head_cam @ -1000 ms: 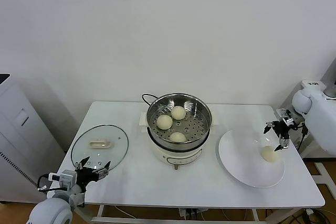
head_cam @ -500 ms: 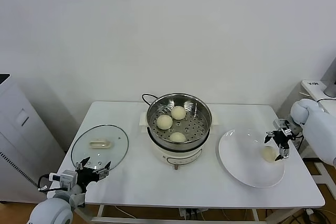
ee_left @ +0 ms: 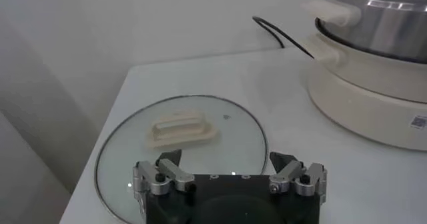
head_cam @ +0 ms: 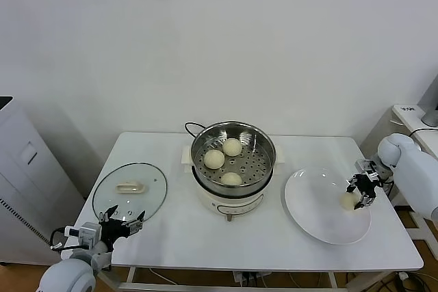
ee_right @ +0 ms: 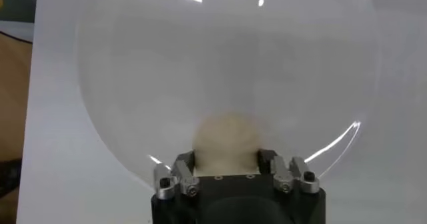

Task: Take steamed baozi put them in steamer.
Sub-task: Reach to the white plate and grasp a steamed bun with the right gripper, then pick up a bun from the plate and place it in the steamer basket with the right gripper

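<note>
Three steamed baozi [head_cam: 214, 159] lie in the steel steamer [head_cam: 268, 147] at the table's middle. A further cream-white baozi [head_cam: 349, 200] rests on the white plate [head_cam: 321, 220] at the right. My right gripper [head_cam: 359, 191] is down on the plate, closing on that baozi [ee_right: 227, 135], which lies between both fingers [ee_right: 185, 160]. My left gripper [head_cam: 122, 222] hangs open at the table's near left edge, over the glass lid's rim, holding nothing. The left wrist view shows its spread jaws [ee_left: 227, 162] and the steamer [ee_left: 380, 19] farther off.
A flat glass lid [head_cam: 130, 189] with a cream handle [ee_left: 180, 129] lies on the table's left part. A black cord [head_cam: 191, 128] runs behind the steamer. The white cooker base [head_cam: 229, 203] stands between lid and plate. A white cabinet [head_cam: 20, 169] is at far left.
My right gripper came down and toward the baozi on the plate, then began to close its fingers onto it. The left arm stayed put.
</note>
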`<state>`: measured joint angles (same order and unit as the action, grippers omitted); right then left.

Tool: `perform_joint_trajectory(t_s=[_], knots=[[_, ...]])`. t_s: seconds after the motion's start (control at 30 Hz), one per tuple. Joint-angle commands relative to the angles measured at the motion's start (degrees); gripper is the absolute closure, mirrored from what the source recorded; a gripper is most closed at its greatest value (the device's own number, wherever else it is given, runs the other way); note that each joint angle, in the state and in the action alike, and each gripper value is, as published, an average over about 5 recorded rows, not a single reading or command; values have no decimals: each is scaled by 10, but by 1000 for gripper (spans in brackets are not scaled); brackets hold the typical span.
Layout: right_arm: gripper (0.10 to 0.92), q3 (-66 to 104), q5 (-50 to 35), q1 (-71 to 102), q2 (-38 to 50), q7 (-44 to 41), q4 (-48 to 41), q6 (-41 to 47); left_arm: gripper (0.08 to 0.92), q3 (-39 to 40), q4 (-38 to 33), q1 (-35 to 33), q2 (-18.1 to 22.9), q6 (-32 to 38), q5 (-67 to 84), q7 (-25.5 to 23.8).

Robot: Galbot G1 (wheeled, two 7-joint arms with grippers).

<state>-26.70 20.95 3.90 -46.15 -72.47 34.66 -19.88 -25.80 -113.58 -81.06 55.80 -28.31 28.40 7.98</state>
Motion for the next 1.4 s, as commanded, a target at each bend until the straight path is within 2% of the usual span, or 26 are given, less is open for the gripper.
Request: perform_joint_trajectory(t_s=[0.03,0.17,0.37,0.53,0.8,1.03,1.4], knots=[[529,-9,-19,0,7,-2,23,6,177,0,-1,-1,0,-2,-1,1],[542,-84,-97,-47,47,-14,78,33,177,0,-1,-1,2,-3,-2,2],[542,-332,-304,-241,131,-27,204,140,177,0,-7,0,4,-6,-4,5],[541,-492,-425,-391,140,-18,279,205,177,0,-9,1,3,-8,-4,7],[541,-612,-549,-525,75,20,335,282,177,2,-10,2,2,-10,-4,9],[541,-639,-640,-562,-11,55,357,374,177,5,-10,6,3,-11,-4,10],[541,-628,-700,-523,-89,150,361,448,177,5,-12,4,3,-10,-4,9]])
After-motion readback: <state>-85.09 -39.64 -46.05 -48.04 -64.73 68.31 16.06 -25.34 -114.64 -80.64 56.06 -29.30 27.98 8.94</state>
